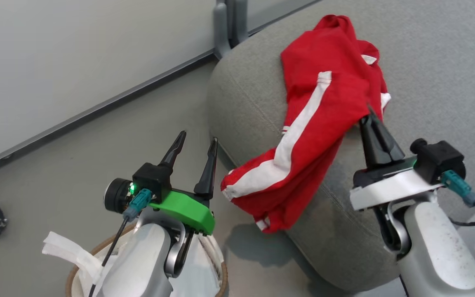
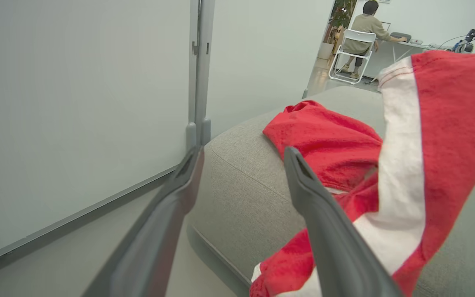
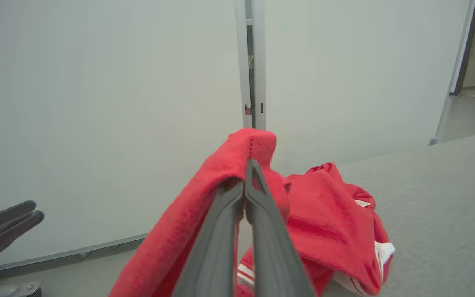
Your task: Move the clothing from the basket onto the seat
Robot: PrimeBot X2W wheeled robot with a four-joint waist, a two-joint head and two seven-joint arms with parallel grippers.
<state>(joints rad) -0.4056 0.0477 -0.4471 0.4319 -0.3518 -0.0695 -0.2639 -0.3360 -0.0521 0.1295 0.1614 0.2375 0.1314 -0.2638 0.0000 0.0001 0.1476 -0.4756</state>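
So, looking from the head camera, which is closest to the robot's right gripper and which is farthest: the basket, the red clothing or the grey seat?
1. red clothing: pinched in the right gripper.
2. grey seat: just beneath it.
3. basket: far off, lower left.

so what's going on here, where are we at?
The robot is moving red clothing from the basket to the grey seat. The clothing lies bunched on the seat's corner, with one part hanging over the edge. The right gripper is shut on a fold of it. The left gripper is open and empty, above the basket, whose white lining shows beside the forearm.
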